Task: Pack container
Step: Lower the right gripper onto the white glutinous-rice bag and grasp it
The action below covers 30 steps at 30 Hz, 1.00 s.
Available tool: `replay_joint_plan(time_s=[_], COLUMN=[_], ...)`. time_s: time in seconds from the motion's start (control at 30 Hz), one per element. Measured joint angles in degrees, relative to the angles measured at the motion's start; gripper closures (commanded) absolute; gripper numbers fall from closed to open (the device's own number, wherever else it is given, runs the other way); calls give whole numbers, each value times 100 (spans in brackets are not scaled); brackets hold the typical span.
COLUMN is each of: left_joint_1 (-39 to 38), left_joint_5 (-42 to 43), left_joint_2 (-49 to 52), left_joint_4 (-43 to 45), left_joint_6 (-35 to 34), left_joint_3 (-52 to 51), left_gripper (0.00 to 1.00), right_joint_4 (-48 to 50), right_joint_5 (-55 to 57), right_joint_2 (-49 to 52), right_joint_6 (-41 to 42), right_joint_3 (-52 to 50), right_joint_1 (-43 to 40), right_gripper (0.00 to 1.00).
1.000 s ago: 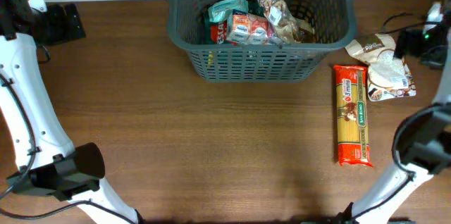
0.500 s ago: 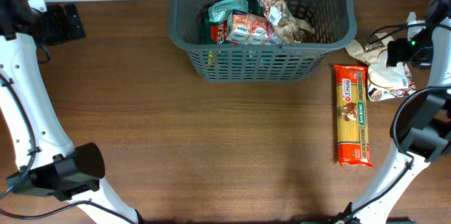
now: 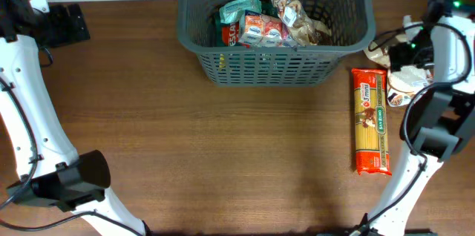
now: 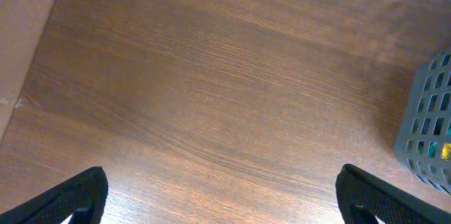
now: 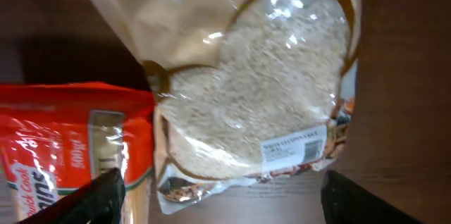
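The dark grey slotted basket stands at the back centre and holds several packets. Its corner shows in the left wrist view. A clear bag of pale grain lies right of the basket, and it fills the right wrist view. An orange spaghetti packet lies beside it, and it also shows in the right wrist view. My right gripper is open and empty, hovering over the grain bag. My left gripper is open and empty over bare table at the far left.
The table's left edge is close to my left gripper. My right gripper's cable loops near the basket's right corner. Both white arms come in from the front edge.
My right arm has swung in from the right edge and now covers most of the grain bag. The left arm, basket and packets have not moved.
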Motion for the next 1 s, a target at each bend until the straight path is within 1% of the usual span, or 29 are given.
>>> replay_joint_plan(time_s=[0.33, 0.63, 0.8, 0.87, 0.9, 0.93, 1.0], left_joint_1=[0, 0, 0, 0, 0, 0, 0], left_joint_5=[0, 0, 0, 0, 0, 0, 0], left_joint_2=[0, 0, 0, 0, 0, 0, 0], left_joint_4=[0, 0, 0, 2, -2, -2, -2], left_joint_6=[-2, -2, -2, 0, -2, -2, -2], left_joint_3=[0, 0, 0, 0, 0, 0, 0], left_gripper=[1, 1, 1, 1, 1, 1, 1], right_joint_4=[98, 313, 269, 273, 278, 273, 289], right_joint_5=[380, 433, 474, 507, 518, 529, 581], right_joint_2=[332, 463, 807, 855, 857, 861, 868], right_joint_6=[20, 17, 20, 15, 11, -2, 81], right_joint_3=[-11, -11, -11, 0, 2, 2, 2], right_joint_1=[72, 72, 70, 66, 66, 66, 63], right_gripper=[11, 11, 11, 19, 28, 33, 50])
